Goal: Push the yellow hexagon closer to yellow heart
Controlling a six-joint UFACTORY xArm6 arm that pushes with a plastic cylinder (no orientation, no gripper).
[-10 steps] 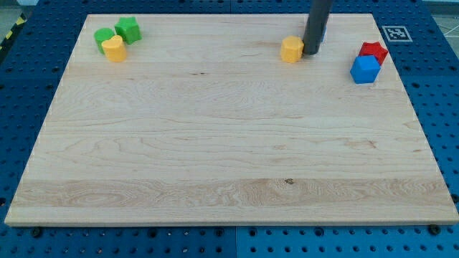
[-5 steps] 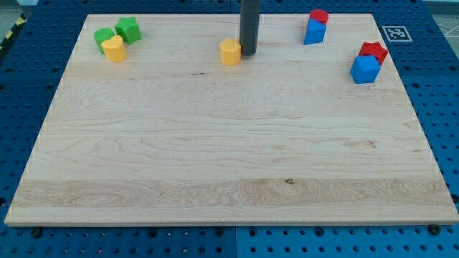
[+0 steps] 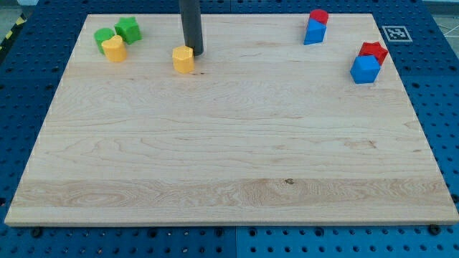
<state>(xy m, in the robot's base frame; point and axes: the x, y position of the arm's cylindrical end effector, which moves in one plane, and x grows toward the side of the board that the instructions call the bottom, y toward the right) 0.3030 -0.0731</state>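
green blocks (image 3: 118,31), red-blue pairs (image 3: 315,26), (image 3: 368,61), wooden board (image 3: 229,158)

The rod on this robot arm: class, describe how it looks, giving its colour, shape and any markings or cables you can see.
The rod is a plain, straight, round bar, dark grey to black, with a smooth matte surface. It runs out of the view's top, so the arm above it is not shown. My tip is blunt and flat-ended, the same width as the rest. No cables, labels or markings show on it.

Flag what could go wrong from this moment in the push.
My tip sits at the yellow hexagon's upper right edge, not squarely behind it, so the hexagon may slip off toward the view's bottom. Pushing on could also ram the yellow heart into the green blocks touching it.
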